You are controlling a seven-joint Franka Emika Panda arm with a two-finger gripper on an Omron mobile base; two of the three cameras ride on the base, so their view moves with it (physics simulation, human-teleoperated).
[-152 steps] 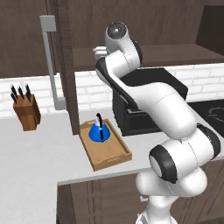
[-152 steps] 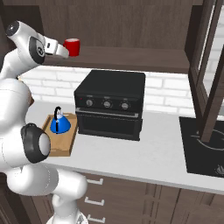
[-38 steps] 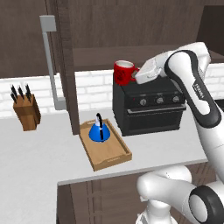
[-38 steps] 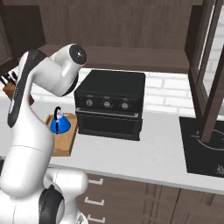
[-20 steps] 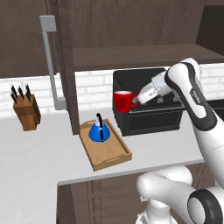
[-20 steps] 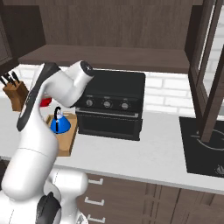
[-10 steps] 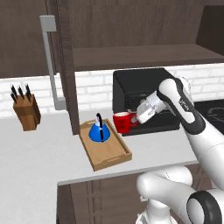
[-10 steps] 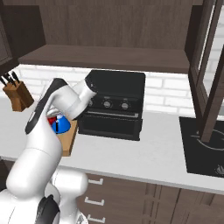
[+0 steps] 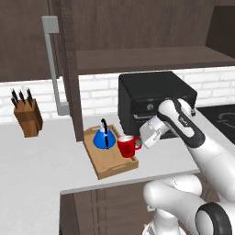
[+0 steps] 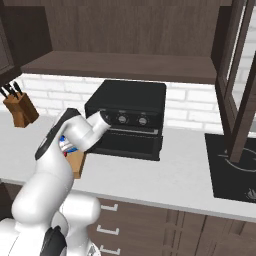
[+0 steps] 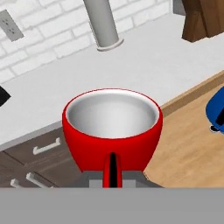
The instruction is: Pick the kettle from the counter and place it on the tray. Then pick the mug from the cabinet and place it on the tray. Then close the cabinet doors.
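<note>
The red mug (image 9: 127, 146) with a white inside hangs low over the front right part of the light-wood tray (image 9: 106, 169); contact with the tray cannot be told. My gripper (image 9: 139, 142) is shut on the mug's handle from the right. The blue kettle (image 9: 103, 138) stands on the tray just left of the mug. In the hand view the mug (image 11: 111, 127) is straight ahead, its handle toward my gripper (image 11: 112, 177), with the tray (image 11: 192, 144) and the kettle (image 11: 217, 111) at the right. The cabinet (image 9: 151, 59) is open, with its doors (image 9: 69, 82) (image 10: 240, 85) swung outward.
A black countertop oven (image 9: 153, 94) stands right behind the arm on the counter (image 9: 46, 160). A wooden knife block (image 9: 27, 119) sits far left by the brick wall. The left door's grey bar handle (image 9: 53, 64) hangs over the counter. A dark cooktop (image 10: 235, 170) lies at the right.
The arm has carried the mug down and to the left, from in front of the oven to just over the tray beside the kettle. The kettle and tray have stayed put.
</note>
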